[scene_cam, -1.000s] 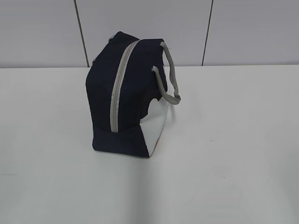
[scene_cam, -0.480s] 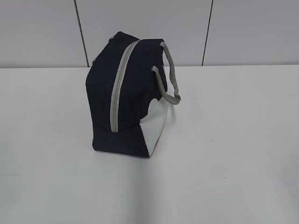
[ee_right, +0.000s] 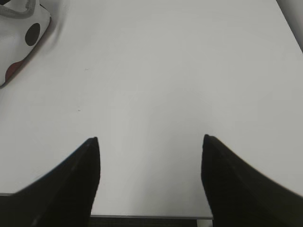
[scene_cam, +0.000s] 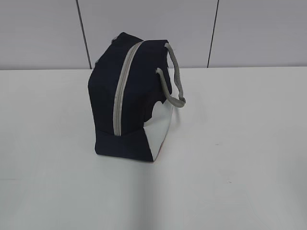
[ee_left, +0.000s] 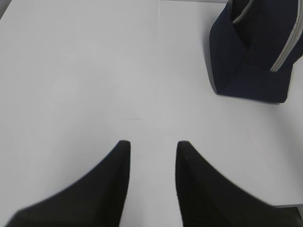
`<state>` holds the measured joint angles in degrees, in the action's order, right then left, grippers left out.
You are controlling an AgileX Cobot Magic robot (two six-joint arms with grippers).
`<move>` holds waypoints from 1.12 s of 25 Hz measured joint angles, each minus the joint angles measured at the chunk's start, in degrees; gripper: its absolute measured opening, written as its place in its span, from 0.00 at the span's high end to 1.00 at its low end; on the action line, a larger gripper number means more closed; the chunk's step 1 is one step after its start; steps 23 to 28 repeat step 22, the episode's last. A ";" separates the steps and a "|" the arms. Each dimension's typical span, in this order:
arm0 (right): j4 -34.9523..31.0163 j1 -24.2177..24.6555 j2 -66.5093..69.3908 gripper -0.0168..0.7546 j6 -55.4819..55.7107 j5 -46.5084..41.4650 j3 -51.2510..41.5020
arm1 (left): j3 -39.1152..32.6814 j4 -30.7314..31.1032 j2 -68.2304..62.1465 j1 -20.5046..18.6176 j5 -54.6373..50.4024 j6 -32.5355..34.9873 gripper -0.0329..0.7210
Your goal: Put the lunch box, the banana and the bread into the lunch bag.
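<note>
The navy lunch bag (scene_cam: 127, 96) stands on the white table (scene_cam: 230, 158), its grey zipper (scene_cam: 120, 91) closed and facing the camera, grey handles (scene_cam: 171, 79) on the right, white side panel (scene_cam: 160, 127) low right. It shows at the top right of the left wrist view (ee_left: 251, 56), and its white spotted panel shows at the top left of the right wrist view (ee_right: 21, 38). My left gripper (ee_left: 152, 143) is open and empty over bare table, short of the bag. My right gripper (ee_right: 150, 138) is open wide and empty near the table's front edge. The lunch box, banana and bread are out of view.
A grey panelled wall (scene_cam: 240, 33) stands behind the table. The table's front edge (ee_right: 151, 217) lies just under my right gripper. Neither arm shows in the exterior view.
</note>
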<state>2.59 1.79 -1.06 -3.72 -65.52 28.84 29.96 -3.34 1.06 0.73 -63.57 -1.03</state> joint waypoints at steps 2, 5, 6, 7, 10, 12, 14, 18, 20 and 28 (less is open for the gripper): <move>0.00 0.00 0.00 0.33 0.00 0.00 0.00 | 0.00 0.00 0.00 0.00 0.00 0.04 0.62; 0.00 0.00 0.00 0.33 0.00 0.00 0.00 | 0.00 0.00 0.00 0.00 0.00 0.04 0.62; 0.00 0.00 0.00 0.33 0.00 0.00 0.00 | 0.00 0.00 0.00 0.00 0.00 0.04 0.62; 0.00 0.00 0.00 0.33 0.00 0.00 0.00 | 0.00 0.00 0.00 0.00 0.00 0.04 0.62; 0.00 0.00 0.00 0.33 0.00 0.00 0.00 | 0.00 0.00 0.00 0.00 0.00 0.04 0.63; 0.00 0.00 0.00 0.33 0.00 0.00 0.00 | 0.00 0.00 0.00 0.00 0.00 0.04 0.63; 0.00 0.00 0.00 0.33 0.00 0.00 0.00 | 0.00 0.00 0.00 0.00 0.00 0.04 0.63; 0.00 0.00 0.00 0.33 0.00 0.00 0.00 | 0.00 0.00 0.00 0.00 0.00 0.04 0.63; 0.00 0.00 0.00 0.33 0.00 0.00 0.00 | 0.00 0.00 0.00 0.00 0.00 0.04 0.63; 0.00 0.00 0.00 0.33 0.00 0.00 0.00 | 0.00 0.00 0.00 0.00 0.00 0.04 0.63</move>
